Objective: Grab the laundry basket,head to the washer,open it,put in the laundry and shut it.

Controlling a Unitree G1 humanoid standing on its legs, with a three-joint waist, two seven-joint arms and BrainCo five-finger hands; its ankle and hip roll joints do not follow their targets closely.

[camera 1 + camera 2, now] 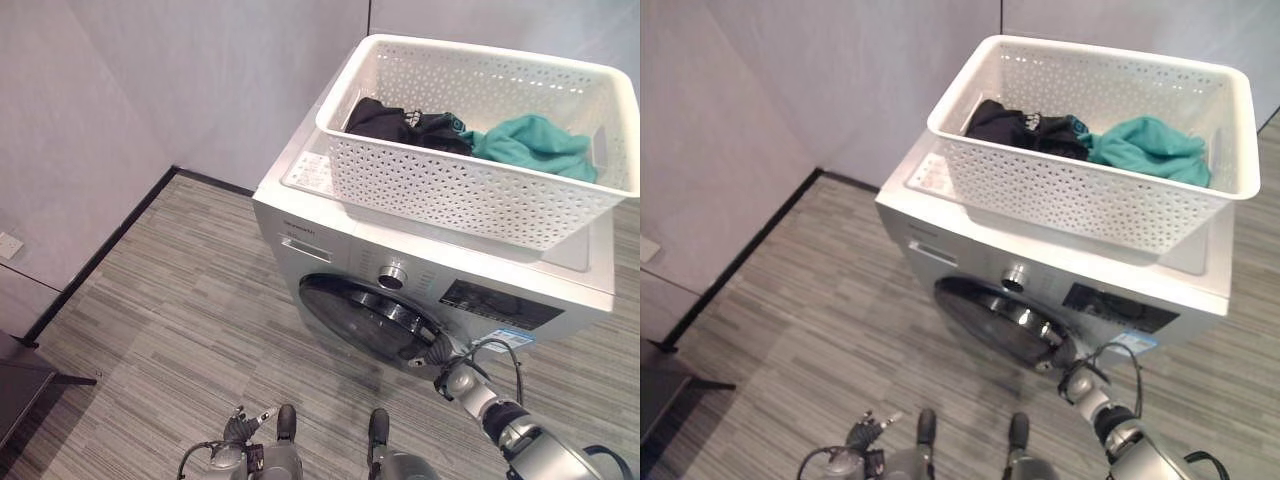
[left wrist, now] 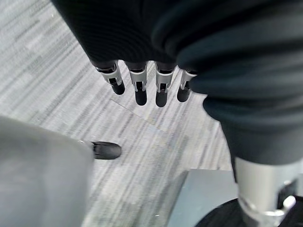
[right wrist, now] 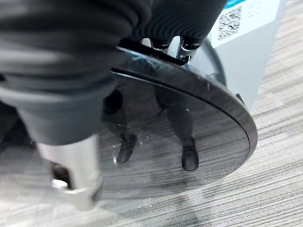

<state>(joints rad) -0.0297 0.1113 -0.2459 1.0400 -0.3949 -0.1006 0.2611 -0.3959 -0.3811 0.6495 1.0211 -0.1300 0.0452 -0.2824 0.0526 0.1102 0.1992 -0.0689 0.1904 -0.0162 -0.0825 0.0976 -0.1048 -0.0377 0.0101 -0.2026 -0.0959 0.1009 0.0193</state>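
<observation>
A white perforated laundry basket (image 1: 450, 190) stands on top of the silver washer (image 1: 296, 245). Inside the basket lie a black garment (image 1: 400, 125) and a teal one (image 1: 530, 140). The washer's round dark door (image 1: 370, 315) faces me, its right edge standing a little off the front. My right hand (image 1: 452, 378) is at that right edge, and its fingers (image 3: 188, 46) hook over the door's rim (image 3: 222, 101) with their tips behind it. My left hand (image 1: 243, 428) hangs low over the floor, its fingers (image 2: 140, 87) straight and holding nothing.
Grey walls with a black baseboard close the corner behind and left of the washer. A dark piece of furniture (image 1: 20, 385) stands at the lower left, below a wall socket (image 1: 10, 244). Striped grey floor (image 1: 180, 300) stretches to the washer's left.
</observation>
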